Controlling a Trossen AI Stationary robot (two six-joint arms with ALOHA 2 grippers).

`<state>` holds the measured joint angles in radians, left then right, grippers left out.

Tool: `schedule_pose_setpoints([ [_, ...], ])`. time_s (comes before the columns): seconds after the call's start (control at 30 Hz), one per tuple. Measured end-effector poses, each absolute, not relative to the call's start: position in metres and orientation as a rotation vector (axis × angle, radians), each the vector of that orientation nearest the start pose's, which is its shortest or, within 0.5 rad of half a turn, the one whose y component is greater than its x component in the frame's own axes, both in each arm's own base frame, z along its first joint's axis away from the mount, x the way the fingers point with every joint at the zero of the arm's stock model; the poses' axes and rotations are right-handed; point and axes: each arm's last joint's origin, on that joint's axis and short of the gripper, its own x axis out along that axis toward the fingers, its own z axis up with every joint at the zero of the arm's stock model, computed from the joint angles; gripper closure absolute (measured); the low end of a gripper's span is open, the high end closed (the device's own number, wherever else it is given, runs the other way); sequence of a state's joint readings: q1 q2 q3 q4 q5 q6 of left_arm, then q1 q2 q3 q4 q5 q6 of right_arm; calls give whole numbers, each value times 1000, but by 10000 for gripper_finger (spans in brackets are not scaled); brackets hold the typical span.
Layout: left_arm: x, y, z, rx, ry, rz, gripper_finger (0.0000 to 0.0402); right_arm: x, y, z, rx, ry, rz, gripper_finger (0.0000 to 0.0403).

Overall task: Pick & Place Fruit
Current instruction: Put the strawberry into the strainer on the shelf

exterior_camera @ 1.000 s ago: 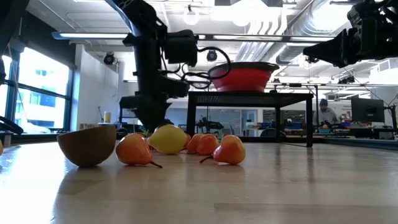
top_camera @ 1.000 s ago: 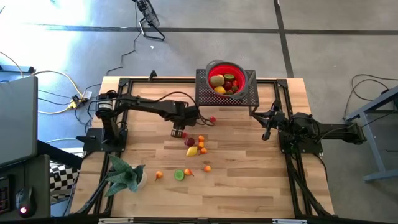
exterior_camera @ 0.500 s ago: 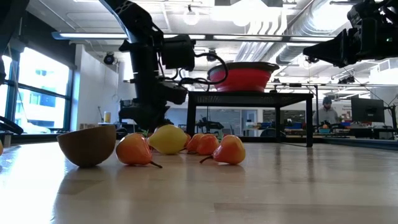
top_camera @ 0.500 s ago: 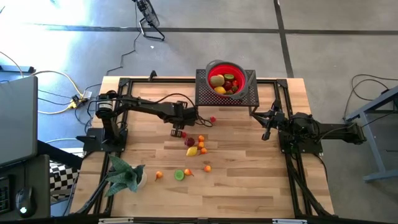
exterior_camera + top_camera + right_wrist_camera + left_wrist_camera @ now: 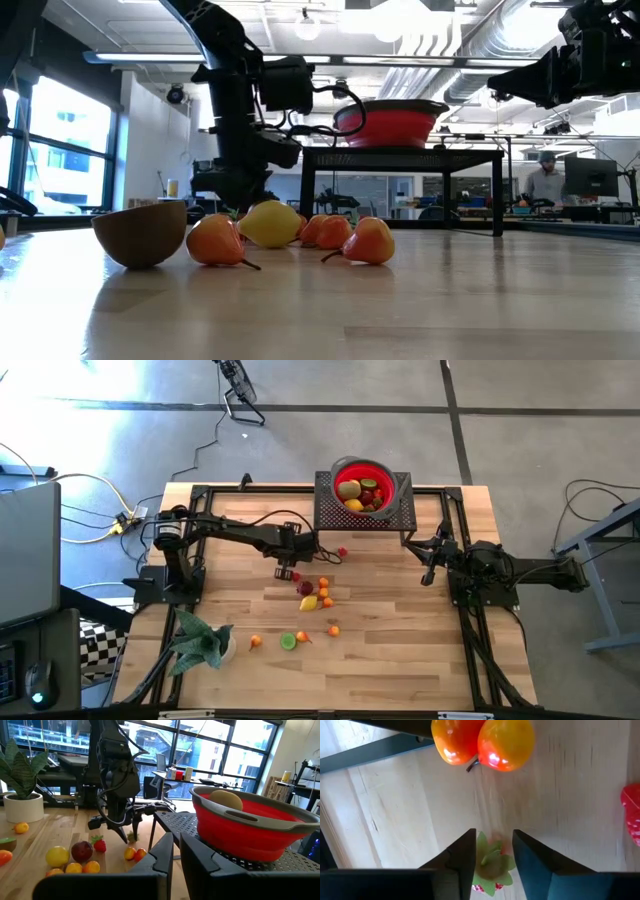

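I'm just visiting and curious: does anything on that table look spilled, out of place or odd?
Nothing looks damaged. Loose toy fruit lies scattered on the wooden table, while more sits in the red bowl on its black stand. The left gripper straddles a strawberry. The right gripper waits aside.
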<state>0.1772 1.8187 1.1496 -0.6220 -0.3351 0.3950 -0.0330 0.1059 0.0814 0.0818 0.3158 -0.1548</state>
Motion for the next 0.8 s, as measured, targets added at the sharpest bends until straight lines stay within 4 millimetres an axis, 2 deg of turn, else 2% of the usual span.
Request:
schedule_pose_setpoints([
  [0.47,333,69,163,430,1372,171,392,99,-12,191,-145,-30,-353,377],
  [0.8,334,69,164,427,1369,165,398,99,-12,191,-145,-30,-352,377],
])
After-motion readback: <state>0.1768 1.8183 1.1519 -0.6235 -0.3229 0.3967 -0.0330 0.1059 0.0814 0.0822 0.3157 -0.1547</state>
